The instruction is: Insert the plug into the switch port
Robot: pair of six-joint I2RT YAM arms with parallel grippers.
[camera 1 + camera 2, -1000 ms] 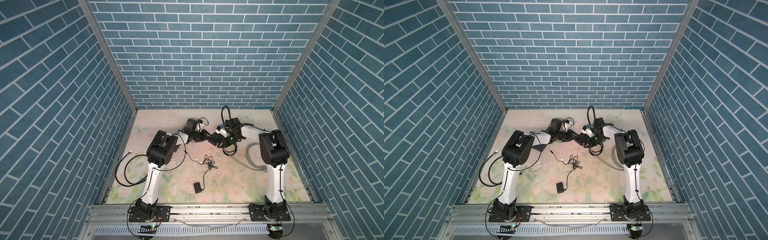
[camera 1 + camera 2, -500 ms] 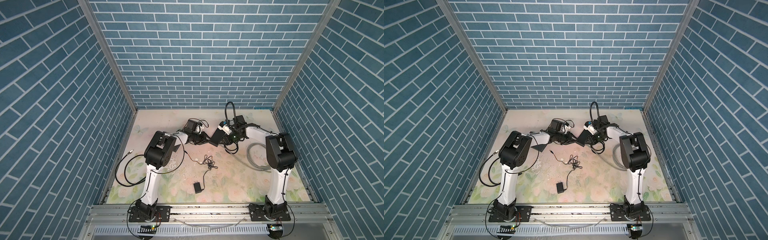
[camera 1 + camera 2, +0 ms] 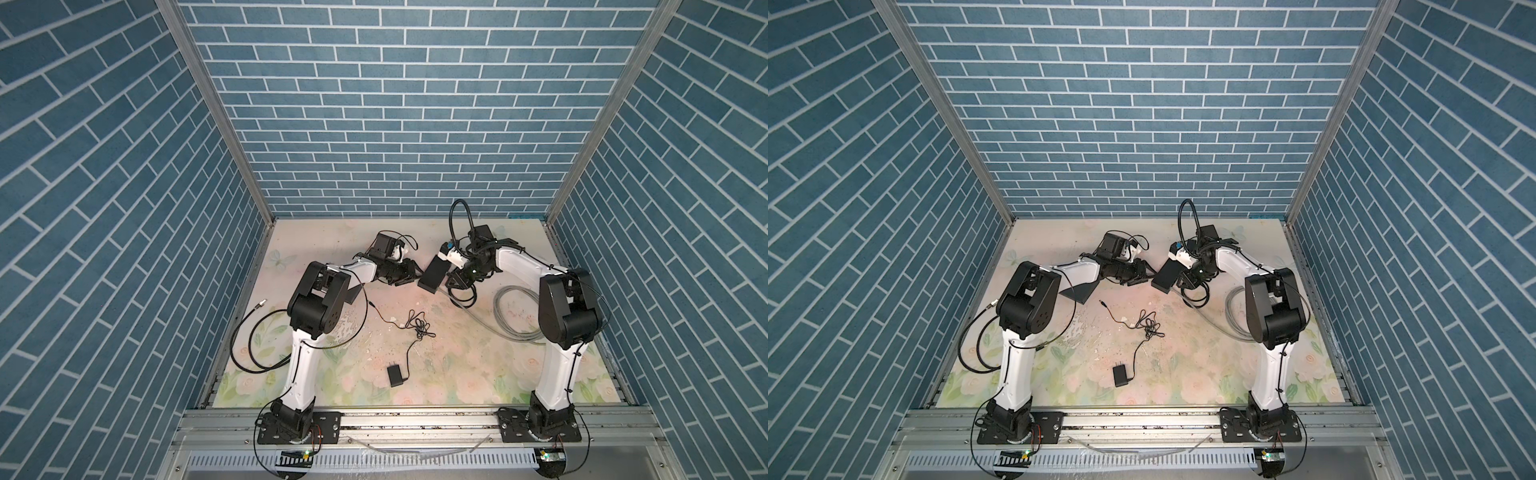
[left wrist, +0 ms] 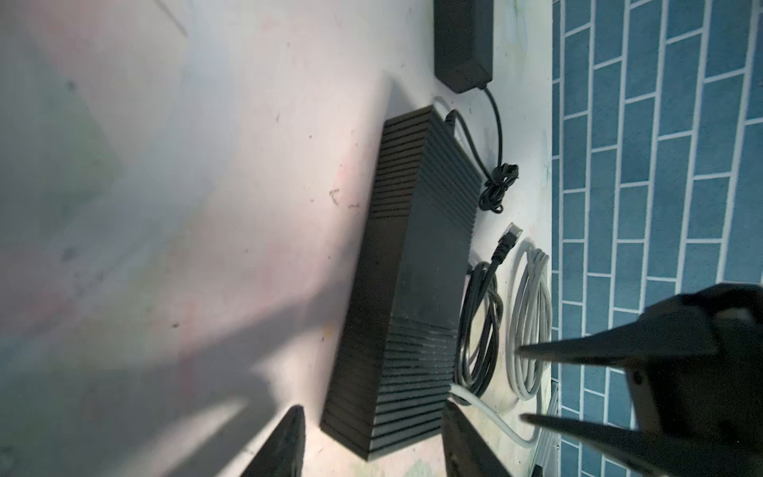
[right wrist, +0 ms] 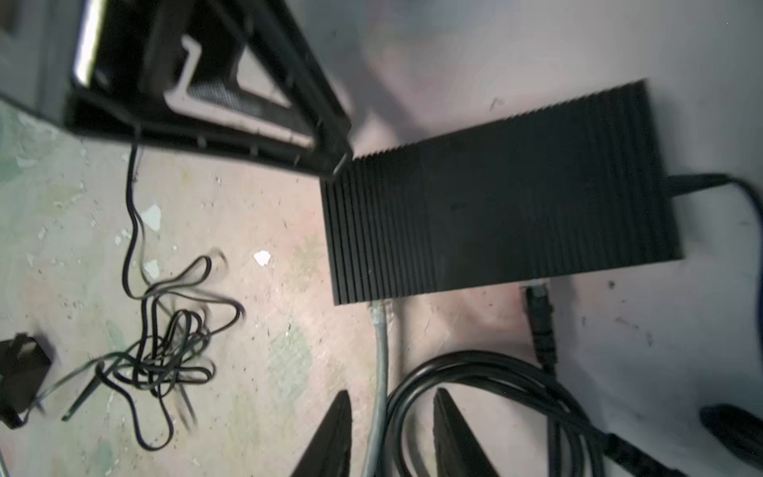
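Quick rundown for you. In both top views your switch point(image 3: 432, 272) point(image 3: 1168, 276), the ribbed black box, lies flat and slanted on the flowery table point(image 3: 457, 374) in the upper middle of the frame, with an arm reaching in from each side.

Your left gripper point(image 3: 415, 274) sits at the box's left end with its fingers spread and nothing pinched. The right wrist view shows one of its fingertips point(image 5: 336, 153) right at a corner of the switch. In the left wrist view the left gripper point(image 4: 371, 406) frames the near end of the box.

Your right gripper point(image 3: 453, 286) hangs low just right of the switch, and its fingers are apart too. In the right wrist view the grey cable point(image 5: 382, 371) runs through the gap of the right gripper point(image 5: 392, 392) with room on both sides, so it isn't being squeezed. The grey plug point(image 5: 379, 309) butts against the long side of the switch. Can't tell if it's actually seated.

The black plug point(image 5: 536, 301) points at that same long side, further along. In the right wrist view it meets the box, but whether it's seated is unclear. Its black cable point(image 3: 463, 297) loops on the table just below the right gripper in the frame. The grey coil point(image 3: 513, 309) lies to the right of that.

Lower in the frame, near the middle, a small adapter point(image 3: 395, 375) and its tangled thin cord point(image 3: 419, 326) lie well apart from the switch.
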